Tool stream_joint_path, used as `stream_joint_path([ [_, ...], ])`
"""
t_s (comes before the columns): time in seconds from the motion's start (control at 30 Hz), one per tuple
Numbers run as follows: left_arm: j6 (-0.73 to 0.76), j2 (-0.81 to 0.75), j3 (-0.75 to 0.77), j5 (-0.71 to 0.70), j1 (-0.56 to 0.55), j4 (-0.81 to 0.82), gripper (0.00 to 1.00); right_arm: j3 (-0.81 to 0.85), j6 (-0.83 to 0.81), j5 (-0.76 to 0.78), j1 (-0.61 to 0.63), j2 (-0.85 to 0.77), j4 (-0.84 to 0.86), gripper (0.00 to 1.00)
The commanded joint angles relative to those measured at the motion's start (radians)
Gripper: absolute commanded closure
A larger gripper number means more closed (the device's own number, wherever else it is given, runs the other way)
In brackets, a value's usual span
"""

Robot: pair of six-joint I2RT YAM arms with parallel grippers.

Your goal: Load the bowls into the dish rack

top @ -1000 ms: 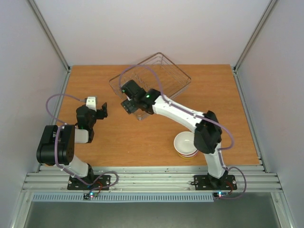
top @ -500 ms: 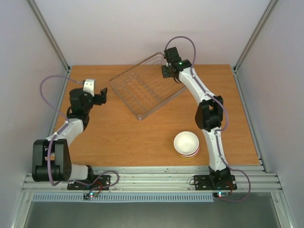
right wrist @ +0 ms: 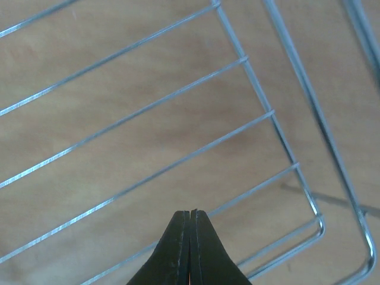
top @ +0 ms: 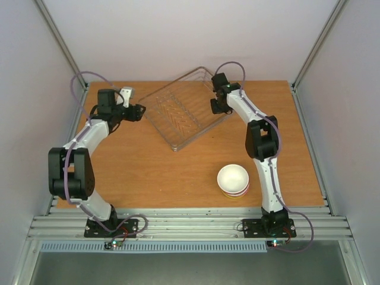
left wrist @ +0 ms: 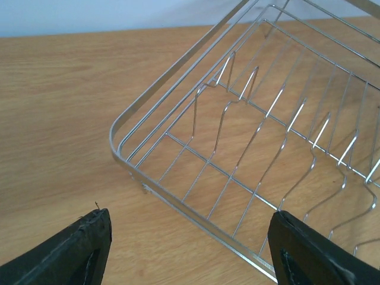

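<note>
Lying of bowls (top: pixel 233 180): stacked, well apart from dish rack (top: pixel 178 113), toward near edge, right side.
Left tool (top: pixel 138 111): spread, facing rack corner.
Right tool (top: pixel 217 108): pressed together, above rack.

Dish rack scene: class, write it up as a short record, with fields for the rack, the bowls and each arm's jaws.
rack: wire, nothing in it, set at an angle
bowls: one stack outside the rack, white on top
left arm: jaws open, at the rack's left corner
right arm: jaws shut on nothing, over the rack's right corner
</note>
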Motion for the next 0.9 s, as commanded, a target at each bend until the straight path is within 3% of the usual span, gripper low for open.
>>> stream_joint_path([
  [0.0,0.011,0.089,0.130,-0.008,-0.061,-0.103,0.27,-0.218,0.042,0.014,0.001,-0.197,0.076,0.99],
  [0.17,0.013,0.193,0.260,-0.059,-0.106,-0.169,0.29,-0.481,0.080,-0.029,0.020,-0.345,0.157,0.99],
  [0.33,0.005,0.235,0.308,-0.093,-0.130,-0.177,0.29,-0.605,0.087,-0.072,0.075,-0.427,0.190,0.99],
  [0.63,-0.005,0.222,0.316,-0.105,-0.148,-0.226,0.29,-0.593,0.089,-0.363,0.139,-0.491,0.168,0.99],
  [0.73,0.006,0.237,0.318,-0.106,-0.156,-0.225,0.29,-0.565,0.080,-0.396,0.142,-0.500,0.146,0.99],
  [0.87,0.006,0.296,0.353,-0.112,-0.173,-0.222,0.29,-0.566,0.086,-0.326,0.146,-0.528,0.166,0.99],
])
